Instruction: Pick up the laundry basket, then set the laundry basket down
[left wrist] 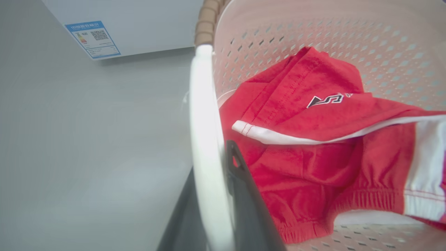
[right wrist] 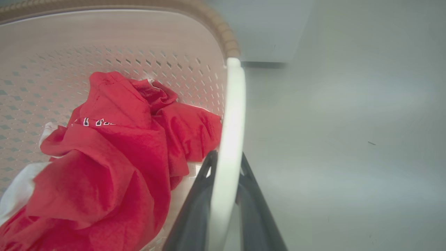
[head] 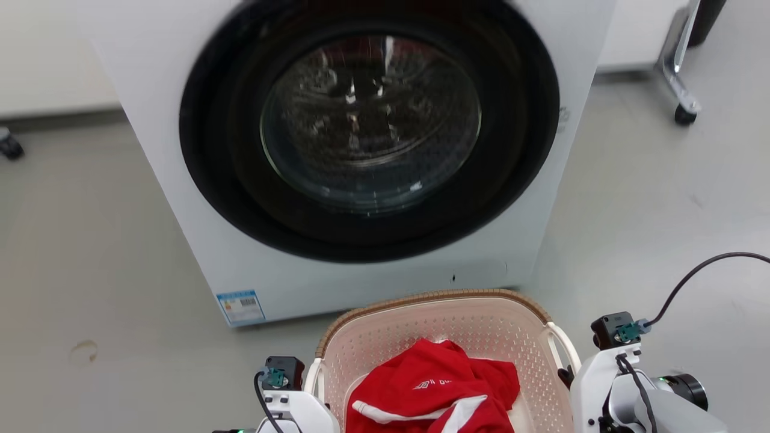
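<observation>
- the small pale pink-cream perforated plastic laundry basket (head: 481, 328) with its brown woven-look rim is right at the near side of the big white front-loading washing machine (head: 174, 198), between the two arms
- the left gripper (left wrist: 210, 162) is clamped on the basket's white left handle (left wrist: 204, 115), a dark finger on either side
- same deal for the right gripper (right wrist: 227, 158), pinching the white right handle (right wrist: 232, 111)
- a crumpled red garment with white trim (head: 430, 385) lies inside the basket
- honestly can't tell if the basket's bottom touches the grey floor (head: 78, 258)
</observation>
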`<state>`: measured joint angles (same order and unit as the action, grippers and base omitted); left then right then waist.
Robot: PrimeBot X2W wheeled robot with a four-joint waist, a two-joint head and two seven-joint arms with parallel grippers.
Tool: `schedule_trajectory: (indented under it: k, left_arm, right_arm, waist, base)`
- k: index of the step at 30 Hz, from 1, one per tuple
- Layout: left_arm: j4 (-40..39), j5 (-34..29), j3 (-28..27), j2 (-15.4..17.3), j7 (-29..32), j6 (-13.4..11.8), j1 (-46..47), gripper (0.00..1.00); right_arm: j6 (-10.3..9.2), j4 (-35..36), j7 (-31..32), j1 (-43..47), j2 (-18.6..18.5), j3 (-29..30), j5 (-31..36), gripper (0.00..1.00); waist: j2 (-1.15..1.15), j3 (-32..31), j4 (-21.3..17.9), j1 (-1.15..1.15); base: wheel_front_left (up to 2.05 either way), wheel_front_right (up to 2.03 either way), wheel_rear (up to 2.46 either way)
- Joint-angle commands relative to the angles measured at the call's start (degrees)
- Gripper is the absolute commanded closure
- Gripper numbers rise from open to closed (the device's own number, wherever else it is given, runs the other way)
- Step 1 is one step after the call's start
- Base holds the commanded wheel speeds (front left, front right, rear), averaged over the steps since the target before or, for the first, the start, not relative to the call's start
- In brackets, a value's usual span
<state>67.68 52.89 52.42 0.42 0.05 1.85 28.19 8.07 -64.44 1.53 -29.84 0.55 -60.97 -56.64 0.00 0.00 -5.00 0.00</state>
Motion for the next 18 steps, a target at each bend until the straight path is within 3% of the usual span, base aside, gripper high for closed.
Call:
schedule_trajectory:
  k: [1,18]
  left_arm:
    - [0.0,0.5,0.2,2.5,0.8,1.5,0.0,1.0]
    - [1.8,3.9,4.1,2.5,3.6,1.7,0.5,1.0]
  right_arm:
    - [-0.58,-1.2,-0.5,-1.6,-3.4,-0.5,-0.7,1.0]
    - [-0.58,-0.9,0.6,-1.9,-3.4,-4.4,-4.5,1.0]
  waist:
    - [0.0,-5.1,0.3,0.0]
    - [0.0,-8.5,0.3,0.0]
  base:
    - [0.0,0.0,0.0]
    - [0.0,0.0,0.0]
